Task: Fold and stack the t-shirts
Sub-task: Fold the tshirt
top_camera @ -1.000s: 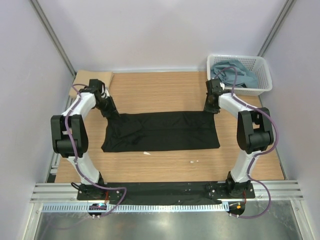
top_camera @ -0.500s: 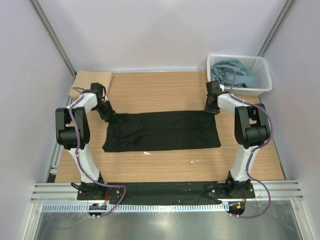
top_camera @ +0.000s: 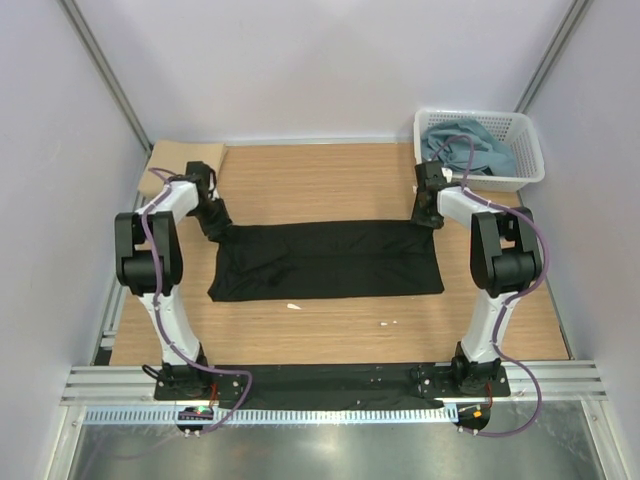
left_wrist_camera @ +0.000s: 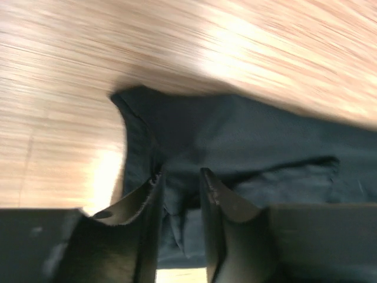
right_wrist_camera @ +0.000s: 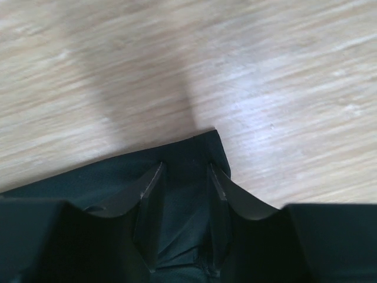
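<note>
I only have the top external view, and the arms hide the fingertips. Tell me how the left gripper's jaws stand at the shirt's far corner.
Observer: In the left wrist view, the left gripper has its jaws apart, with cloth of the black t-shirt between them, just inside the corner. That view is blurred, so I cannot tell whether the cloth is lifted.
Operator: Now give me the right one.
Observer: In the right wrist view, the right gripper also has its jaws apart, with cloth between them. The shirt's corner reaches just past the fingertips, and its edge looks flat on the wooden table.
</note>
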